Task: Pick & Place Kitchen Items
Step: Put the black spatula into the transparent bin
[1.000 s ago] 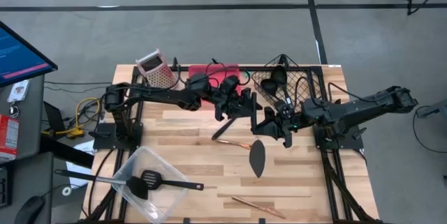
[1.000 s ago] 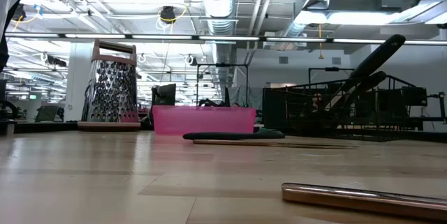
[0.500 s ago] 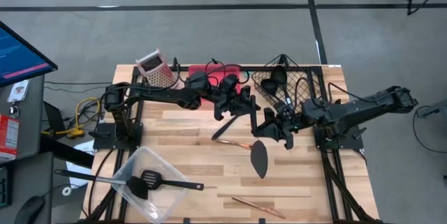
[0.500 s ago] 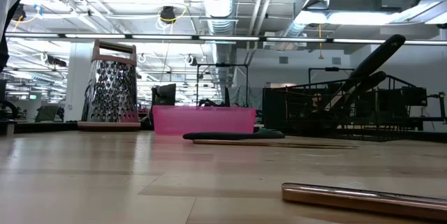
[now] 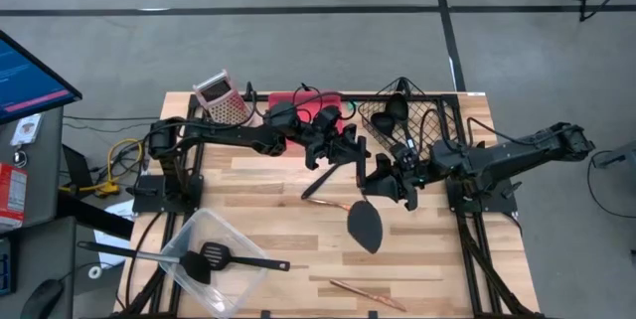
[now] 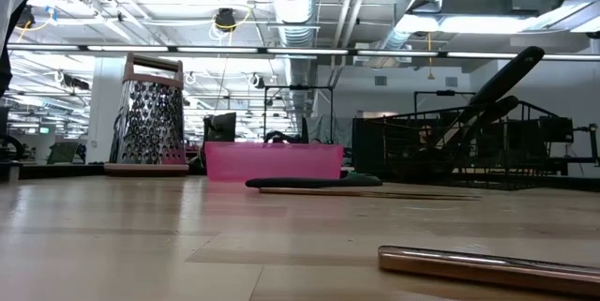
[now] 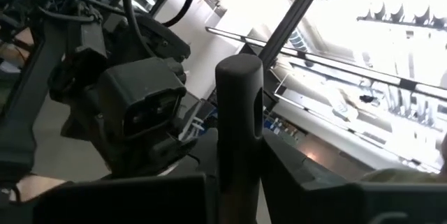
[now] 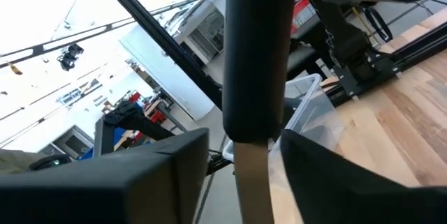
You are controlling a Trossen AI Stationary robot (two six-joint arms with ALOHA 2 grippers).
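Note:
A black spoon-like utensil [image 5: 366,226] is held above the table's middle, its broad head toward the near edge. Its black handle [image 8: 255,56] runs up from the head between both grippers. My left gripper [image 5: 343,152] reaches in from the table's left and is shut on the handle's rounded end [image 7: 239,91]. My right gripper [image 5: 384,182] comes from the right and is open. Its fingers [image 8: 154,175] stand on either side of the handle's thinner tan stretch [image 8: 251,182], with a slit showing on each side. In the low view only the grippers' undersides show, at the top edge. My left gripper pinches the black handle close to its free end [image 7: 239,147] between its two fingers [image 7: 133,199]. The rounded tip stands out beyond the fingers. The utensil is lifted clear of the table.
At the far edge stand a metal grater [image 5: 223,98], a pink bin [image 5: 320,100] and a black wire basket [image 5: 417,120] holding black utensils. A clear tub [image 5: 214,259] with black utensils sits near left. Copper pieces lie mid-table [image 5: 333,203] and at the near edge [image 5: 368,291].
The held utensil has turned about its handle. Its head showed as a narrow edge from above and now shows its broad face. Both arms have stayed about where they were.

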